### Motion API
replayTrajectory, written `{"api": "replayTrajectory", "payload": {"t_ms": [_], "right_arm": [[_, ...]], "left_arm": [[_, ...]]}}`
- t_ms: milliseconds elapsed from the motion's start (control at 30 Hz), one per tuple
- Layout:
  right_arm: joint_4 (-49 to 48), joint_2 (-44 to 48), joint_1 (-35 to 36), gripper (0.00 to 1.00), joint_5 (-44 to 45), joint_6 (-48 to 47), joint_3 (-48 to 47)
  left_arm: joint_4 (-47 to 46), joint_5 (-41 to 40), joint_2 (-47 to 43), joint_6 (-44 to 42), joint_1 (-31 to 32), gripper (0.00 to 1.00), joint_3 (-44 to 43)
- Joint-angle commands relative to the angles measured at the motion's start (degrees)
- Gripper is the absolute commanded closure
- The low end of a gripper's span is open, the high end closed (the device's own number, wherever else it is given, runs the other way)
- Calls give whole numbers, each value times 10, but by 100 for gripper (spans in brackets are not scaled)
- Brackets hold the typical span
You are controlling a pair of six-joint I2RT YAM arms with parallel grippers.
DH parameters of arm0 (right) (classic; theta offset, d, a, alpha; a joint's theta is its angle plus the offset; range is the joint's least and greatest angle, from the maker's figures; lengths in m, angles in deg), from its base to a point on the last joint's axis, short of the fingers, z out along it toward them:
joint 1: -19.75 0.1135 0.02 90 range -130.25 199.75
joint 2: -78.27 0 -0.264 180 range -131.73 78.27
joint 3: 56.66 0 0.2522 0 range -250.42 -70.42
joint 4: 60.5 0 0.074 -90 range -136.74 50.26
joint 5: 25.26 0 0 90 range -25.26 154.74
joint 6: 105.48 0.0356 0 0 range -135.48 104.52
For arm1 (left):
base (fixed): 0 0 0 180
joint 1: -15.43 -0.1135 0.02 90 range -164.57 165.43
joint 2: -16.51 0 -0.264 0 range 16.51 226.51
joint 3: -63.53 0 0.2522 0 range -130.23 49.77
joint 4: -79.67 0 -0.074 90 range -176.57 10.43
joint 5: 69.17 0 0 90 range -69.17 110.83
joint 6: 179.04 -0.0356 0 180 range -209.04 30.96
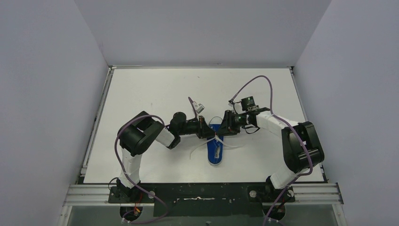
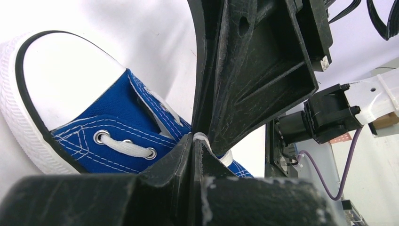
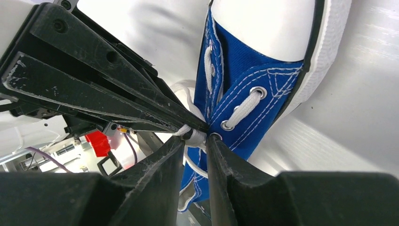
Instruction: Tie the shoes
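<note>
One blue canvas sneaker [image 1: 215, 153] lies on the flat white counter [image 1: 155, 89], a little below the middle of the overhead frame, running lengthwise up and down the picture. Its weave is matte, with double rows of white stitching. Its toe cap [image 2: 61, 80] is smooth, rounded white rubber edged by a thin black line, and its white sole rim [image 2: 14, 117] is finely ribbed. The laces [image 2: 124, 146] are flat woven white tape. In the left wrist view one span runs between two round metal eyelets [image 2: 99, 137]. From above, loose lace ends trail off the shoe toward the left and right of the frame.

Two black claws of rough, scuffed plastic with wedge-shaped fingers meet tip to tip over the lacing. The left claw [image 2: 194, 137] has its fingers pressed together, with a bit of white lace caught at the tips. The right claw [image 3: 195, 137] holds its fingers slightly apart, pinching a bunched piece of lace between them, just beside the eyelet row. One purple cable [image 1: 120, 141] loops over each arm, two in all.
</note>
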Motion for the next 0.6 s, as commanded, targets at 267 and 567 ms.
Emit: {"api": "replayTrajectory", "payload": {"t_ms": [267, 567], "right_arm": [[-64, -23, 9, 88, -23, -1, -1], [-20, -1, -5, 100, -15, -44, -4]], "left_arm": [[-102, 34, 3, 20, 16, 100, -8], [-93, 29, -22, 10, -13, 82, 24]]}}
